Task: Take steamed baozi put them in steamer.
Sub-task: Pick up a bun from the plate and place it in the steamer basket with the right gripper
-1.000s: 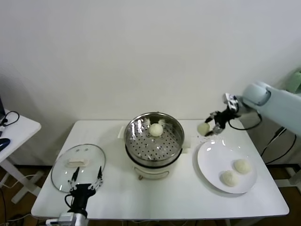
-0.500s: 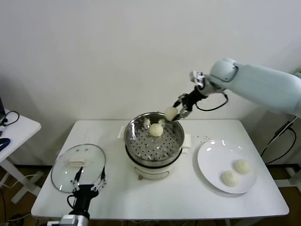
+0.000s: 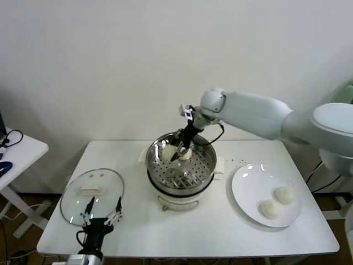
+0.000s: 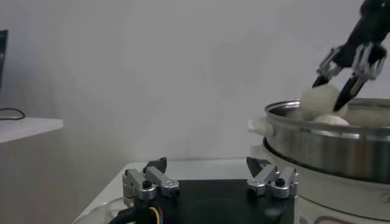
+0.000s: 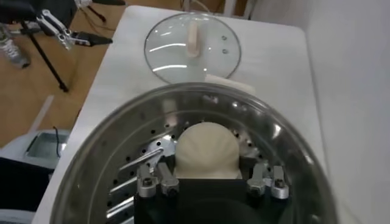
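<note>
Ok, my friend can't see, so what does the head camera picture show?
The right gripper holds a bun over the steamer, beside another bun inside. Two buns wait on the plate; the left gripper rests open near the glass lid.

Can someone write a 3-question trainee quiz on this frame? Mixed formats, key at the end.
1. True or false: the right gripper is shut on a baozi over the steamer.
2. How many baozi lie on the white plate?
A) one B) two C) three
3. Fill in: the glass lid lies on the table on the steamer's ____ side, by the idle left gripper.

Key:
1. True; its fingers pinch the bun just above the steel rim, next to another baozi already inside.
2. B
3. left
</note>
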`<move>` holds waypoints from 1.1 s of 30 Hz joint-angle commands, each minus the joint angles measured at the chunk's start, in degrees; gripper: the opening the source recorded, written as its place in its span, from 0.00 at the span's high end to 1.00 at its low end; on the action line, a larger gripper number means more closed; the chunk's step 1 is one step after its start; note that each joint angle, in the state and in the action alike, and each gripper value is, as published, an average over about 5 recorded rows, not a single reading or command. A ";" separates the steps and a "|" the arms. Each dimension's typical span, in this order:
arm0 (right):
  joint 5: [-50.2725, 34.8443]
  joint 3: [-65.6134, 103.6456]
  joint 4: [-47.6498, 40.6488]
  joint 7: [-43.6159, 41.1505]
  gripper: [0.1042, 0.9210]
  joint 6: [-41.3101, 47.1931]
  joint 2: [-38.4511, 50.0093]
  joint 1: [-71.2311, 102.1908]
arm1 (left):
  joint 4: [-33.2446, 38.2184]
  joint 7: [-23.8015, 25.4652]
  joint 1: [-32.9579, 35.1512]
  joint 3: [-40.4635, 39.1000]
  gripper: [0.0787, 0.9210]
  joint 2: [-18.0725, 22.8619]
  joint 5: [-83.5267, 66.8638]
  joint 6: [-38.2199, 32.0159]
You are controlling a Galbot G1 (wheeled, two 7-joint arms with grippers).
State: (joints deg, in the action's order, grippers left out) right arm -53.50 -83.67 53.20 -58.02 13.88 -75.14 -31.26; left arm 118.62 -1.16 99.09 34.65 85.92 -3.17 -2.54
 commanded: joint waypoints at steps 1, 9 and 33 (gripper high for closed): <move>0.93 -0.38 -3.90 0.16 0.29 -0.05 -4.72 3.26 | 0.00 0.01 0.15 -0.09 0.12 -0.05 -0.05 0.10; 2.37 -0.33 -5.09 0.06 0.29 -0.43 -4.81 3.77 | -0.14 0.00 -0.30 -0.16 0.12 -0.03 -0.02 0.30; 4.03 -0.30 -3.40 0.50 0.13 -0.95 -3.98 3.99 | -0.32 -0.10 -0.31 -0.22 0.12 0.05 -0.12 0.27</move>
State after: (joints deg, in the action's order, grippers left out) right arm -49.72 -83.94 49.83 -57.44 12.95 -78.87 -27.41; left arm 118.29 -1.25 98.77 34.46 85.91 -3.29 -2.26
